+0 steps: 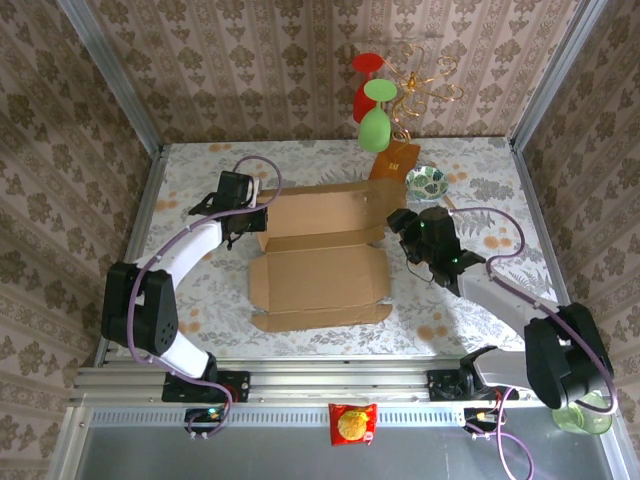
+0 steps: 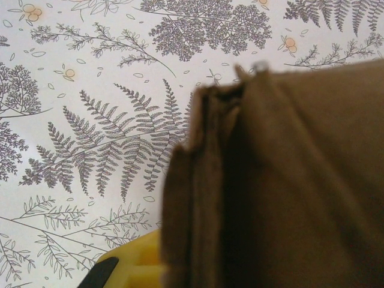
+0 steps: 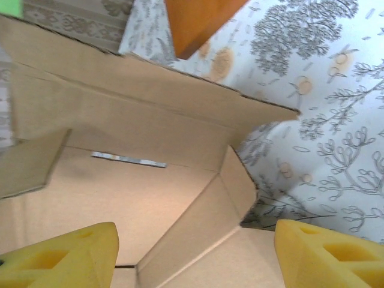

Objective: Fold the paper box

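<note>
The paper box (image 1: 320,280) lies partly folded at the middle of the desk (image 1: 220,290). At its far left corner, the left pincer (image 1: 250,215) is clenched on a raised flap. At its right edge, the right pincer (image 1: 402,228) stands released, its fingers (image 3: 66,258) still short of the side flap.

The table (image 1: 300,165) wears a pale cloth (image 2: 90,90) printed with grey ferns and small orange blossoms, spreading out under the left end effector (image 1: 257,221) and the right end effector (image 1: 397,224). Walls (image 1: 250,70) papered in beige-brown damask rise outward of each end effector and beyond both, joined by aluminium corner posts (image 1: 110,75). At the front, an aluminium rail (image 1: 330,380) edges the table; the light is soft and even.
</note>
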Action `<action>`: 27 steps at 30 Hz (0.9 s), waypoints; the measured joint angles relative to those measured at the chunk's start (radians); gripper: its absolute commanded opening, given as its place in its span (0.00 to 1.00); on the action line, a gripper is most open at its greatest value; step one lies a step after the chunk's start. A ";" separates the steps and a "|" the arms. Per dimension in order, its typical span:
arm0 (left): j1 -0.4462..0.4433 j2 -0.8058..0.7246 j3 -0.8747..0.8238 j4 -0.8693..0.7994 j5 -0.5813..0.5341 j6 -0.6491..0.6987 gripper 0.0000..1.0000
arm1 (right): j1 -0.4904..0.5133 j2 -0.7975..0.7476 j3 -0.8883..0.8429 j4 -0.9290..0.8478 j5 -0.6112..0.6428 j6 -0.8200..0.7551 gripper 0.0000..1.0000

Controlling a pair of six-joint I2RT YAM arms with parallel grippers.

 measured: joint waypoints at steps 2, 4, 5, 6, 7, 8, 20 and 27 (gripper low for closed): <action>0.000 0.005 0.000 -0.001 0.000 0.000 0.00 | 0.000 0.038 -0.012 0.031 0.000 0.000 0.70; 0.000 0.006 0.000 -0.001 0.000 0.000 0.00 | 0.000 0.084 -0.011 0.072 -0.001 -0.001 0.70; 0.000 0.007 0.000 0.000 0.000 0.000 0.00 | 0.000 0.106 -0.009 0.087 -0.002 -0.002 0.70; 0.000 0.007 0.000 0.000 0.000 0.000 0.00 | 0.000 0.134 -0.006 0.105 -0.003 -0.004 0.69; 0.000 0.008 0.000 0.000 0.000 0.000 0.00 | 0.000 0.163 -0.002 0.122 -0.004 -0.004 0.69; 0.000 0.008 0.000 0.000 0.000 0.000 0.00 | 0.000 0.186 0.003 0.130 -0.005 -0.005 0.69; 0.001 0.017 0.000 0.000 0.001 0.000 0.00 | 0.024 0.362 0.089 0.228 -0.041 -0.008 0.59; 0.002 0.023 0.000 0.000 0.008 0.000 0.00 | 0.045 0.376 0.101 0.254 -0.061 0.000 0.53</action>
